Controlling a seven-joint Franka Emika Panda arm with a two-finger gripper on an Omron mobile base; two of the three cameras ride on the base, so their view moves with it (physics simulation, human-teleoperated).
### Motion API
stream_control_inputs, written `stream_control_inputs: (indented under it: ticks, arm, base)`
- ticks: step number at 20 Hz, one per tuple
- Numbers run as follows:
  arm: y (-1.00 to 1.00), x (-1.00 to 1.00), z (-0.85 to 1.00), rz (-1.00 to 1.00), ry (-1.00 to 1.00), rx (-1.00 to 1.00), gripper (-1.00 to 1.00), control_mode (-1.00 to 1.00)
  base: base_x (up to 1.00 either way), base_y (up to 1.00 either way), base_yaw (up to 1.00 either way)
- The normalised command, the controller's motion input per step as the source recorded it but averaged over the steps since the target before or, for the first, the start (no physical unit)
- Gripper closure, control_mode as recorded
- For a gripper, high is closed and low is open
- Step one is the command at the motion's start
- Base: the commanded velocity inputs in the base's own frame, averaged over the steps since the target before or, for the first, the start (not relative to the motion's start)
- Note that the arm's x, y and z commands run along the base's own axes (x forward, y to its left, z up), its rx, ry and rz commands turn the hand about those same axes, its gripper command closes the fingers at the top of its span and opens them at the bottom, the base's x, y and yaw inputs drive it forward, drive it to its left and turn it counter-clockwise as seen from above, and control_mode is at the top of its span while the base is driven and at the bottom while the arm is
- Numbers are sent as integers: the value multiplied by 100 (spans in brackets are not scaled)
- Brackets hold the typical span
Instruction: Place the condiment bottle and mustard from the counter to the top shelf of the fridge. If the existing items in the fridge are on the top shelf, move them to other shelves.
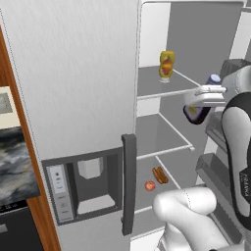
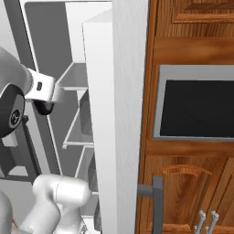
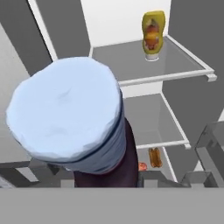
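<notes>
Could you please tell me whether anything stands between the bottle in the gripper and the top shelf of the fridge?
Nothing visible does. The fridge stands open, and the gripper holds the condiment bottle just outside the top shelf. The mustard stands about halfway back on that shelf, leaving the front part bare.

mustard bottle [image 1: 166, 65]: one | dark condiment bottle with pale cap [image 1: 200, 109]: one | hot dog [image 1: 160, 175]: one | small red fruit, perhaps a tomato [image 1: 150, 186]: one | glass fridge shelves [image 1: 152, 83]: two seen plainly, a lower level under the food
</notes>
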Motion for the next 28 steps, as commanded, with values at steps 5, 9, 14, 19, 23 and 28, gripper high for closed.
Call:
stream_control_inputs:
  ticks: [5, 9, 14, 19, 23, 28]
  arm:
    - [0, 50, 11, 0, 0, 0, 100, -100]
    - [1, 76, 5, 0, 0, 0, 100, -100]
    - [0, 73, 0, 0, 0, 0, 100, -100]
    - [0, 71, 0, 0, 1, 0, 100, -100]
    - [0, 51, 0, 0, 0, -1, 100, -100]
    - [3, 31, -7, 0, 0, -4, 100, -100]
  base:
    - [0, 0, 0]
    - [0, 0, 0]
    - [0, 0, 0]
    - [0, 0, 0]
    - [0, 0, 0]
    - [0, 0, 0]
